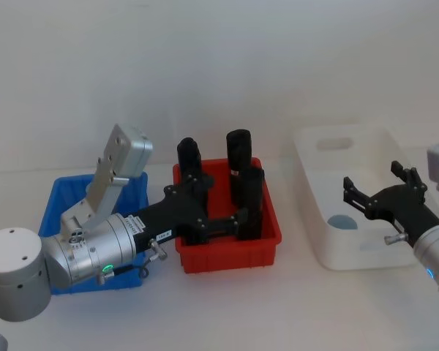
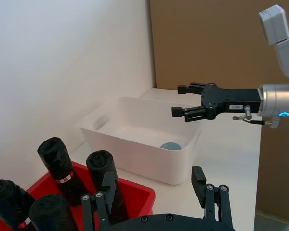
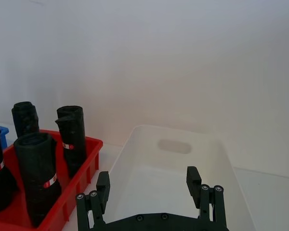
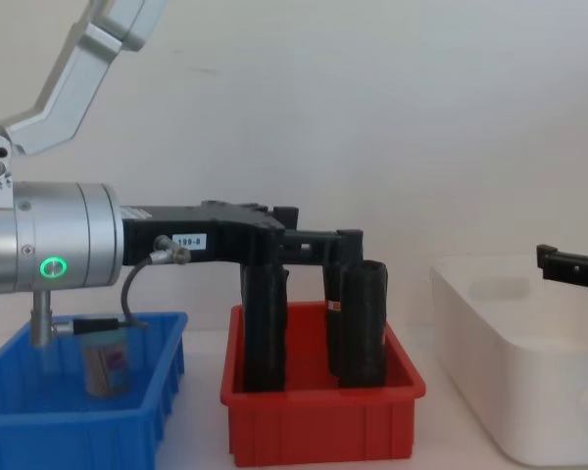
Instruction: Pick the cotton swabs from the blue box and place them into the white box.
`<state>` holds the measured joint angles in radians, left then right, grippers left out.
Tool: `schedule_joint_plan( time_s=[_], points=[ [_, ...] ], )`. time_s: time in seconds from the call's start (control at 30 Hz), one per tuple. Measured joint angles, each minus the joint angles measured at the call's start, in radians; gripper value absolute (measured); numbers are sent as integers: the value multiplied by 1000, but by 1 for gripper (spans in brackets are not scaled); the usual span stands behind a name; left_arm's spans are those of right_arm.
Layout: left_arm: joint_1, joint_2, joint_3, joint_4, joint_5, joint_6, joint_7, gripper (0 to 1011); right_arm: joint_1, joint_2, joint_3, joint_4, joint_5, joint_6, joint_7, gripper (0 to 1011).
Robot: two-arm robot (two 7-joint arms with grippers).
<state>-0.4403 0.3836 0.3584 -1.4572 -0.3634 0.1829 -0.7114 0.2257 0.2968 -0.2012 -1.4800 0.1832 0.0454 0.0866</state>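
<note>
Head view: right gripper (image 1: 372, 177) wide open, empty, over white box (image 1: 314, 245) near table's right edge, swab tub (image 1: 342, 221) already inside. Left gripper (image 1: 221, 199) spread, empty, above red bin (image 1: 227, 257). Guessing drop's done; next move needs a reach into blue box (image 1: 58, 196) at table's left edge for remaining tub (image 4: 106, 364).

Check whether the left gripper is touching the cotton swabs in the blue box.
Apart. Chest view: the left gripper reaches over the red bin, while the cotton swabs stand back in the blue box.
</note>
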Motion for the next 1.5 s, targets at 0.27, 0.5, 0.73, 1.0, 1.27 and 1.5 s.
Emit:
schedule_joint_plan(
  time_s=[0.27, 0.5, 0.73, 1.0, 1.27, 1.5],
  points=[
    [30, 0, 14, -24, 24, -25, 101, 1004, -79, 14, -8, -95, 34, -4, -7, 1002],
    [56, 0, 26, -46, 45, -47, 191, 1004, -144, 24, -15, -172, 62, -7, -12, 1001],
    [85, -1, 41, -70, 68, -70, 291, 1004, -210, 36, -22, -251, 91, -10, -18, 1001],
    [113, -1, 54, -95, 91, -95, 390, 1004, -238, 41, -25, -284, 104, -12, -20, 1001],
    [146, -1, 70, -122, 117, -121, 501, 1004, -240, 41, -25, -287, 104, -12, -20, 1001],
    [171, -1, 82, -143, 138, -143, 590, 1004, -240, 41, -25, -287, 104, -12, -20, 1002]
  ],
)
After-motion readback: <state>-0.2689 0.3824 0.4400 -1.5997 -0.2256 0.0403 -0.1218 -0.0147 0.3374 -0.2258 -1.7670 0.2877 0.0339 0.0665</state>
